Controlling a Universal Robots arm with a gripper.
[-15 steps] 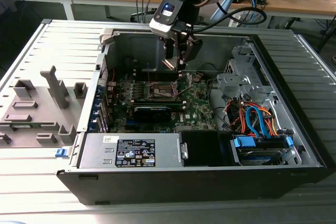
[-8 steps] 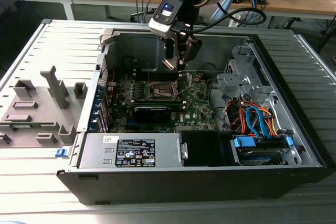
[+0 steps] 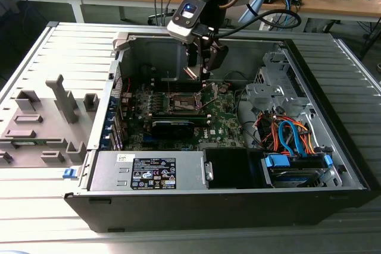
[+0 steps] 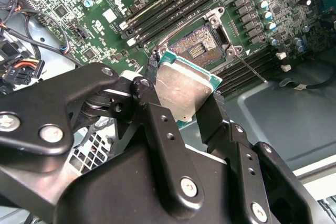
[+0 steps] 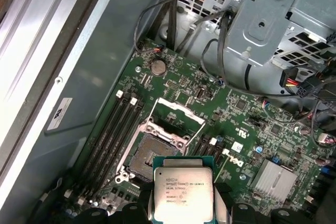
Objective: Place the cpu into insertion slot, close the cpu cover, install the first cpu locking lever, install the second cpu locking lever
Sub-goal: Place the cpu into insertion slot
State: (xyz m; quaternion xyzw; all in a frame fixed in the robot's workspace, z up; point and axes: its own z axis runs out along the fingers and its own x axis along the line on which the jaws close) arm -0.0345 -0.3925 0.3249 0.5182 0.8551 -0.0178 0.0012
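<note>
The black tool pinches the cpu by opposite edges, upper middle of the exterior view, apart above the bare insertion slot with its cpu cover raised; seating well likely demands level, corner-matched alignment without pressing.

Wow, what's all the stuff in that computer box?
Open metal computer case: one, black, exterior view's middle.
Flat green motherboard: one, green, inside the case.
Square dark insertion slot: one, dark, empty, on the motherboard.
Thin metal-frame cpu cover: one, silver, tilted open.
Long narrow memory slots: several, black, beside the insertion slot.
Flat square silver-topped cpu: one, silver-grey, held above the motherboard.
Thin cables: many, orange and blue, exterior view's right.
Black metal gripper: one, black, shut on the cpu.
</note>
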